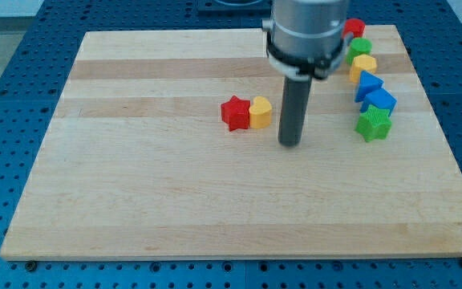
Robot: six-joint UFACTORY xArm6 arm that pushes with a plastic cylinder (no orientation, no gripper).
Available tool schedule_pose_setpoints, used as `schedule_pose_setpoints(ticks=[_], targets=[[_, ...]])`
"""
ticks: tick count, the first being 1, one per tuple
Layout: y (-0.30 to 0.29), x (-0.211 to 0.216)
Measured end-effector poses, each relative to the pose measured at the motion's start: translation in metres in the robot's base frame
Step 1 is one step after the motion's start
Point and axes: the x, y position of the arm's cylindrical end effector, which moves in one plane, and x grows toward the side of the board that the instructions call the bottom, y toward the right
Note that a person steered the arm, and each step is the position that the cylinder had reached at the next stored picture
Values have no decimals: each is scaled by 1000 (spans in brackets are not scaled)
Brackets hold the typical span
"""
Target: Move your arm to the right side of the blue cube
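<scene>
The blue cube [382, 100] lies near the board's right edge, in a column of blocks. My tip [290, 144] rests on the board well to the left of the cube, just right of and slightly below a yellow block [261, 112]. A red star [234, 112] touches the yellow block's left side. The rod hangs from the grey arm [307, 32] at the view's top.
The right-hand column holds, from top to bottom, a red block [354, 28], a green block [360, 46], a yellow block [363, 66], a blue triangular block [368, 83], then the cube, then a green star [374, 124]. The wooden board [175, 201] lies on a blue perforated table [6, 88].
</scene>
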Motion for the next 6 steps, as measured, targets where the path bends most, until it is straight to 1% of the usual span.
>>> schedule_pose_setpoints(ticks=[1,2,3,4,5,6], targets=[[24,37],[73,31],[126,11],[182,1],[224,-29],[243,-82]])
